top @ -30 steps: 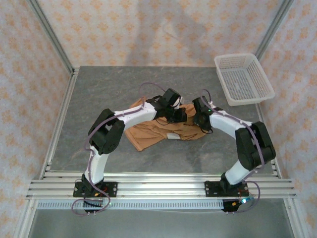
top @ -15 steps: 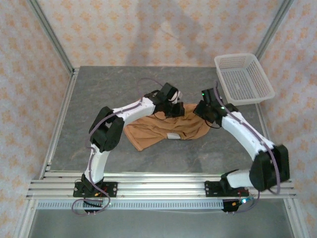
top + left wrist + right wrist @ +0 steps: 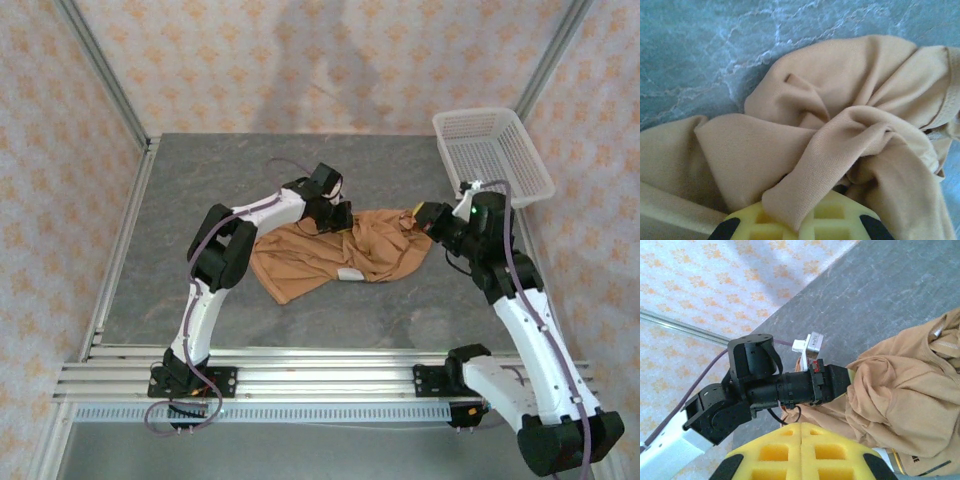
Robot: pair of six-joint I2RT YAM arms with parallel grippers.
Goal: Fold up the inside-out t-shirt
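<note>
Left gripper point(image 3: 336, 214): we see jaws clamped on bunched cloth of the inside-out t-shirt point(image 3: 330, 255).
Right gripper point(image 3: 800, 441): jaws pressed together, empty, high above the shirt.

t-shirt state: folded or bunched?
Bunched, not folded: the t-shirt lies in crumpled heaps on the table, with no flat layers or straight fold edges.

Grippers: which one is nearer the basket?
The right gripper, high above the shirt's right end, on the basket's side; the left gripper sits across the shirt, farther off.
</note>
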